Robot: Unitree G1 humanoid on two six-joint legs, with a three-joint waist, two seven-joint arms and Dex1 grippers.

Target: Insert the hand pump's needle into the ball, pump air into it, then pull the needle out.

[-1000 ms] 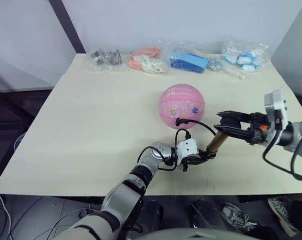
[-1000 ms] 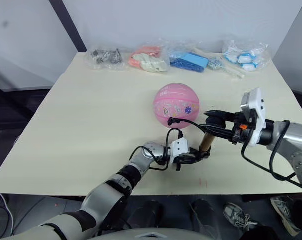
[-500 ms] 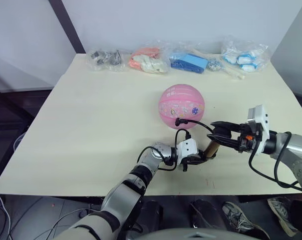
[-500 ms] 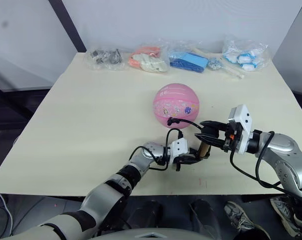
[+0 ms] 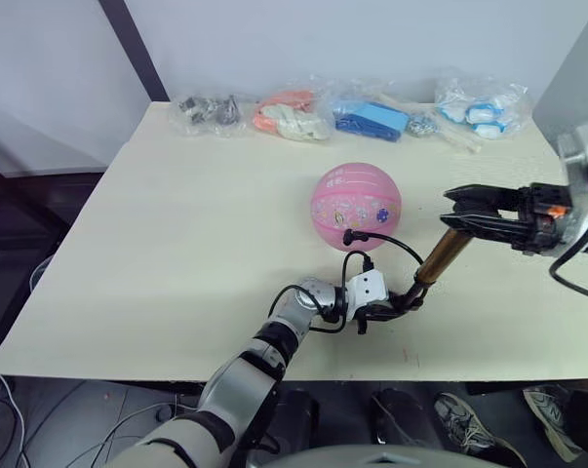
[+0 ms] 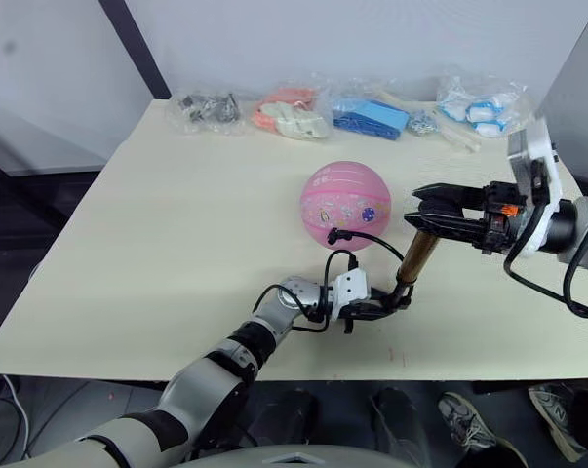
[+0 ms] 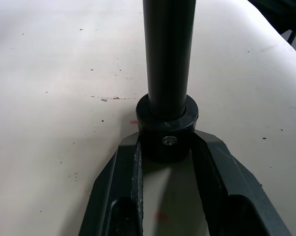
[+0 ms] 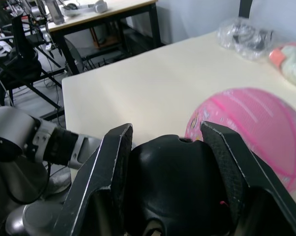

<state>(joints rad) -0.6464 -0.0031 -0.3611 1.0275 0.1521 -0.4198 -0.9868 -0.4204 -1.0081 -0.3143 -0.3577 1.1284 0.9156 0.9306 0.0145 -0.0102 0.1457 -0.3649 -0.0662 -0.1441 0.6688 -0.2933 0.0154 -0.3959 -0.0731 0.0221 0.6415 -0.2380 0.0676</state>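
While black tools grip it, the hand pump gleams bronze.

no legible txt, ball prints unreadable

Pink ball with darker pink grooved seams and small white, blue and yellow cartoon prints, resting on a pale cream table. Gold-bronze hand pump just beside the ball, with black end cap, black handle and thin black hose; black-fingered left gripper and right gripper. Behind the ball, clear bags showing grey, salmon-and-white, bright blue, and pale blue-and-white contents.
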